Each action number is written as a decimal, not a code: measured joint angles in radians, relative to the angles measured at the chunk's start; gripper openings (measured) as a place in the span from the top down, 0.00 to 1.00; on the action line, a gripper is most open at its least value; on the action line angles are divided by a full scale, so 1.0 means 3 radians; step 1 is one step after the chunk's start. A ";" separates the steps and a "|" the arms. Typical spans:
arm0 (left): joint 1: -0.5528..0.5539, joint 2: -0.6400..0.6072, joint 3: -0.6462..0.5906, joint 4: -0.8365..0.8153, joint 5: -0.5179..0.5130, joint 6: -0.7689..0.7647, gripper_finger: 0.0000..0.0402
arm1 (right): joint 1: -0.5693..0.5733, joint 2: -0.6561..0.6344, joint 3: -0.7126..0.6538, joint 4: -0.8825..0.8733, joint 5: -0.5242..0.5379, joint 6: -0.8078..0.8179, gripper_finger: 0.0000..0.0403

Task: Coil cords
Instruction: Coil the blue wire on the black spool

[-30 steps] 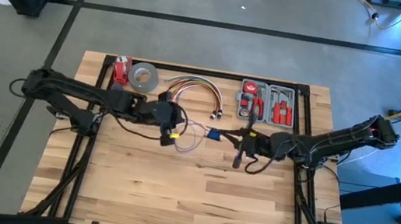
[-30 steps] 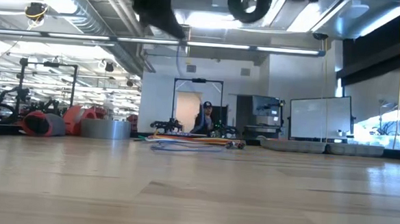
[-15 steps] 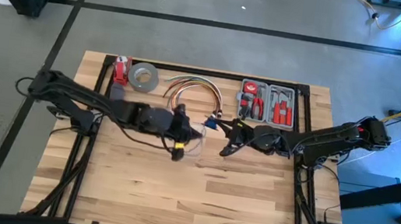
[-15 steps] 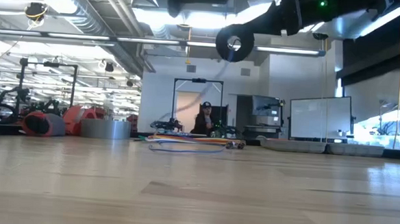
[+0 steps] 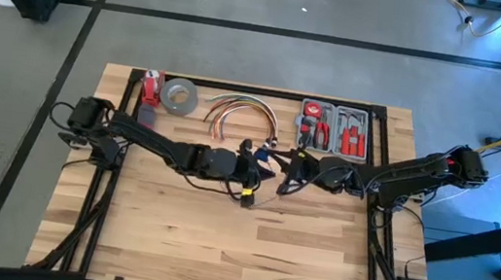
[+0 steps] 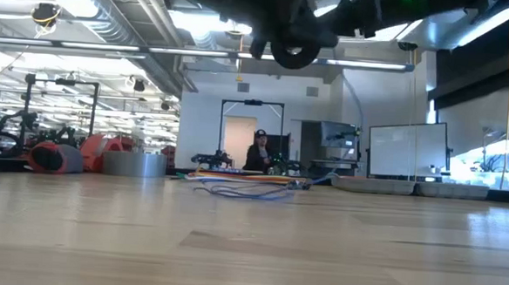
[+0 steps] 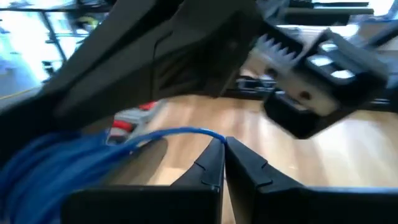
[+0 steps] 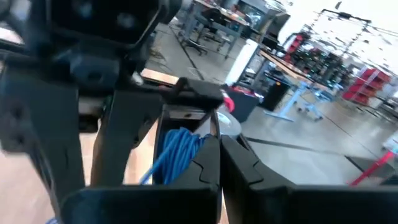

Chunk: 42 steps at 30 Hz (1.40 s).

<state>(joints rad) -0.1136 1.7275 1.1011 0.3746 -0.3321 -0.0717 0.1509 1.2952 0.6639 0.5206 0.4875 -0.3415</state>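
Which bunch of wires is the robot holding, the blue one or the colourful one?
The blue cords, pinched by the left gripper and right gripper. The colourful cable bundle lies untouched near the table's back edge.

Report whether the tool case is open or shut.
Open: the tool case lies flat in the high view, red-handled tools showing in both halves.

The pale butcher-block wooden table top (image 5: 216, 243) is made of jointed planks, smooth with a soft sheen in the low view. The thin blue plastic-sheathed cord (image 7: 56, 158) looks smooth and slightly glossy. The grey roll of tape (image 5: 179, 96) is dull — matt. The grey plastic tool case (image 5: 334, 129) holds red-handled tools. Both dark grippers — left (image 7: 224, 163), right (image 8: 219, 158) — have matt black fingers.
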 joint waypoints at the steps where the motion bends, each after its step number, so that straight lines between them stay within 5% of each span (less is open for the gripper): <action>1: 0.0015 0.0001 0.0000 -0.0014 -0.0066 -0.0002 0.99 | 0.0009 -0.0014 0.0027 -0.0008 0.0009 0.0020 1.00; 9: 0.0032 0.0029 0.0009 0.0055 -0.0175 0.0002 0.99 | 0.0311 -0.0071 0.0345 -0.0033 0.0398 0.0045 1.00; 19: 0.0035 0.0025 0.0025 0.0017 -0.0150 0.0090 0.99 | 0.0664 -0.0117 0.0980 -0.0441 0.0889 -0.0581 1.00; 32: 0.0059 0.0134 -0.0002 -0.0394 -0.0138 0.0094 0.99 | 0.0815 -0.0335 0.1327 -0.0437 0.0790 -0.0794 1.00; 42: -0.0052 -0.0001 -0.0008 -0.0564 -0.0145 0.0093 0.84 | 0.0896 -0.0350 0.1323 -0.1054 0.1145 -0.0632 1.00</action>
<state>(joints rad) -0.1293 1.7272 1.0988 0.2054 -0.3757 -0.0437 0.4198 1.1902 1.0607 0.2044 0.8310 -0.5310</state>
